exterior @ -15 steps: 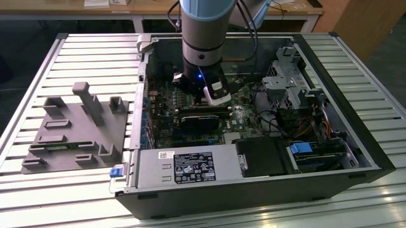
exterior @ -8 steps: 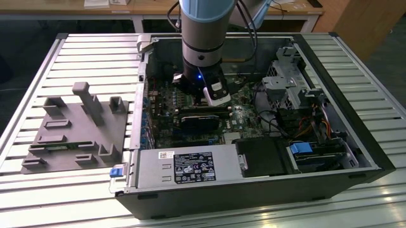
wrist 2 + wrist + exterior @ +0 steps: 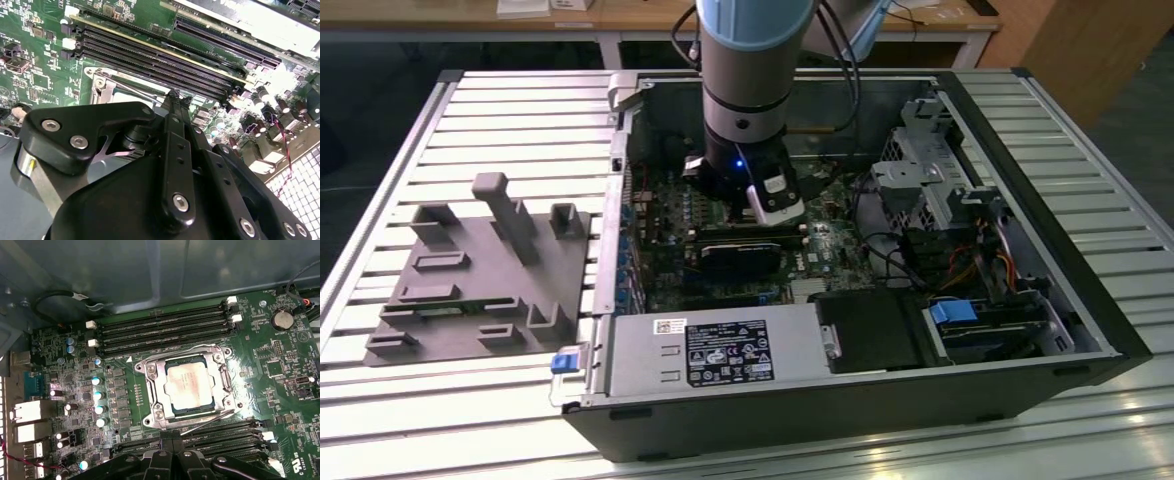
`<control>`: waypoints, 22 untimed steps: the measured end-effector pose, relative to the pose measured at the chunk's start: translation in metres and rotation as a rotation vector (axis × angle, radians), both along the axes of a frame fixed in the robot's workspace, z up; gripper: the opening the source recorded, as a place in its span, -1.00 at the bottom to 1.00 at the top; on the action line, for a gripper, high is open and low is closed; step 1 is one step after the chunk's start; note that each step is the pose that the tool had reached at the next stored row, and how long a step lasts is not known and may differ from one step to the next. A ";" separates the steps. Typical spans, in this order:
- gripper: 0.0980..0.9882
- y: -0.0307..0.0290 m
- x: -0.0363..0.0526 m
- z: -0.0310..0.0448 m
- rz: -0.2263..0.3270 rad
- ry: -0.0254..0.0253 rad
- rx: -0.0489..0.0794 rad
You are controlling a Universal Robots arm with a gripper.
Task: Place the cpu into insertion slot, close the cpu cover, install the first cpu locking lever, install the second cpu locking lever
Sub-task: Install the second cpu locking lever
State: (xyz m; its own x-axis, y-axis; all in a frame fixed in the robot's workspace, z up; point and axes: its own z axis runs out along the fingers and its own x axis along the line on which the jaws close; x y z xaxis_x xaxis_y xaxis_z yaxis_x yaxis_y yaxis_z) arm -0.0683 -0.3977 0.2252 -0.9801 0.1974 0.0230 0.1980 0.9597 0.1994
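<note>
An open computer case [image 3: 854,250] is lying on a slatted metal table [image 3: 454,130]. The gripper [image 3: 172,460] is hovering with fingers pressed together, holding nothing, beside the insertion slot [image 3: 150,371]. The cpu [image 3: 189,385] is sitting seated there, the cpu cover [image 3: 160,395] lying closed around it.

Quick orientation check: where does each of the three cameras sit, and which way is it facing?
Exterior view: off the arm, above the open computer case, looking down; the arm reaches inside.
First wrist view: on the wrist, looking at the cpu under its cpu cover; the hand shows.
Second wrist view: on the wrist, low across the memory slots; the hand shows.
Both wrist views share the socket and memory slots.
</note>
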 end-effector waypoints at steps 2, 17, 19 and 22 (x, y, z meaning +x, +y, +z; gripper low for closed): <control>-0.99 0.0000 -0.0001 -0.0005 0.000 0.0000 0.000; -0.99 0.0000 -0.0002 -0.0037 0.000 0.0000 0.000; -0.99 0.0000 -0.0002 -0.0041 0.000 -0.0001 0.000; -0.99 0.0000 -0.0006 -0.0055 0.000 -0.0001 0.000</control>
State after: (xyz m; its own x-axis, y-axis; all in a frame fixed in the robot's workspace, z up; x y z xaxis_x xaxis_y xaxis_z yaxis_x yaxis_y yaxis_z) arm -0.0689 -0.3977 0.2197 -0.9800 0.1975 0.0229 0.1980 0.9597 0.1996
